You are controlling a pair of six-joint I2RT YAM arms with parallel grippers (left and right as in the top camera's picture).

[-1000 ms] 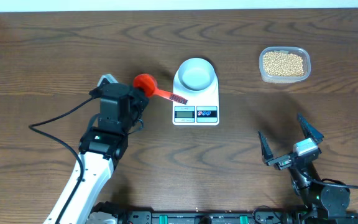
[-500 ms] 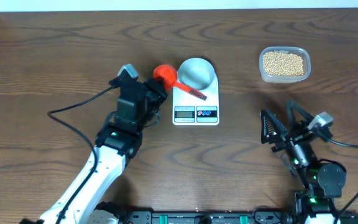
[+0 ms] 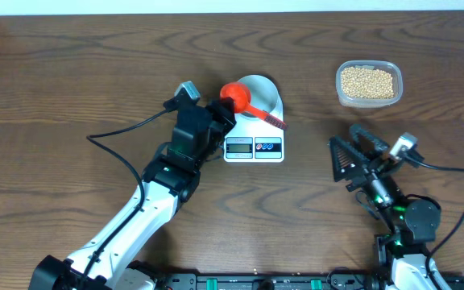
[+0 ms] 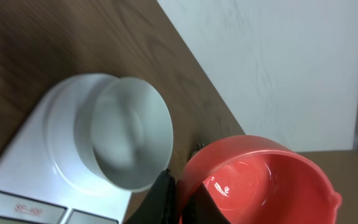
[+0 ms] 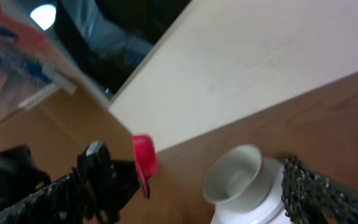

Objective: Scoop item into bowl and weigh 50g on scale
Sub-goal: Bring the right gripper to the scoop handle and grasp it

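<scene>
My left gripper [image 3: 221, 111] is shut on the wall of a red scoop [image 3: 234, 94], whose cup hangs at the left rim of the bowl [image 3: 260, 97] while its handle reaches across toward the scale's front right. In the left wrist view the scoop [image 4: 260, 180] is empty, the black fingers [image 4: 165, 194] pinch its rim, and the white bowl [image 4: 126, 140] is empty too. The bowl stands on the white scale [image 3: 254, 147]. The item, tan beans [image 3: 367, 81], fills a clear tub at the back right. My right gripper [image 3: 353, 150] stands open, pointing left toward the scale, nothing between its fingers.
The clear tub [image 3: 341, 95] stands about a hand's width right of the scale. In the right wrist view I see the bowl [image 5: 232, 174], the scoop [image 5: 145, 163] and the left arm's gripper [image 5: 98, 177]. Black cables trail from both arms. A pale wall borders the table's far edge.
My left gripper has carried the red scoop rightward and away from me, up to the bowl's left rim. My right gripper has turned toward the scale, still open.
</scene>
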